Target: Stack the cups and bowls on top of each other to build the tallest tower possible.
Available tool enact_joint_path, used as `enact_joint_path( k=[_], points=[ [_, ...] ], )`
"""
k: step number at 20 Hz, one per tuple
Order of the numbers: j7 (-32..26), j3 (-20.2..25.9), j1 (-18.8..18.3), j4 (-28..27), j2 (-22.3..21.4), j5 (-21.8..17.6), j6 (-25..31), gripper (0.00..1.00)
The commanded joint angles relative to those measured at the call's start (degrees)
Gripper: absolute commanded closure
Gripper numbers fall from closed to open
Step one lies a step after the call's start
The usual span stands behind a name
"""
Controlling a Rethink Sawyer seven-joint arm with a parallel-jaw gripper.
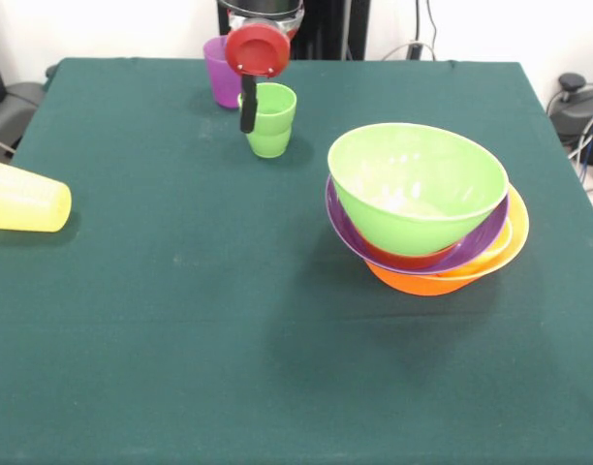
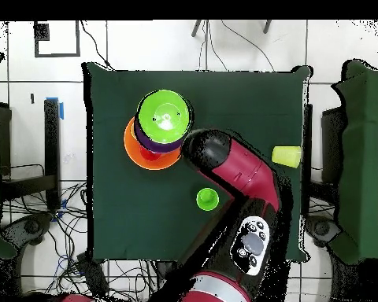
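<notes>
The tower stands at the right of the front view. A deep lime green bowl (image 1: 418, 184) sits tilted on top, above a purple bowl (image 1: 488, 235), a small red bowl (image 1: 408, 260) and the large yellow-orange base bowl (image 1: 427, 283). From overhead the same tower (image 2: 161, 126) shows. A lime green cup (image 1: 271, 121) (image 2: 207, 199) stands upright near the far edge. My gripper (image 1: 247, 108) hangs high above the table, in front of that cup, under a red round wrist part. A purple cup (image 1: 219, 73) stands just behind it. A pale yellow cup (image 1: 25, 199) (image 2: 287, 156) lies on its side.
The dark green tablecloth (image 1: 180, 339) covers the whole table. The yellow cup lies close to the table's edge. Cables and black equipment (image 1: 577, 107) sit off the table. In the overhead view the red arm (image 2: 239, 177) crosses over part of the table.
</notes>
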Motion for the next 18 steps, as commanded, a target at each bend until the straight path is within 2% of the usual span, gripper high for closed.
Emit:
enact_joint_path(
  k=[1, 4, 8, 11, 18],
  points=[
    [-5.13, 5.39, -2.96, 0.23, -3.45, -6.0, 4.44, 0.0],
    [-5.52, 5.95, -3.64, 2.18, -3.54, -7.0, 2.09, 0.0],
    [-5.57, 9.51, -5.95, 9.77, -3.67, -8.36, -8.29, 0.0],
    [-4.46, 12.38, -7.98, 14.22, -3.82, -8.95, -12.55, 0.0],
    [-1.48, 17.08, -11.17, 17.9, -2.66, -10.28, -19.41, 0.0]
  ],
)
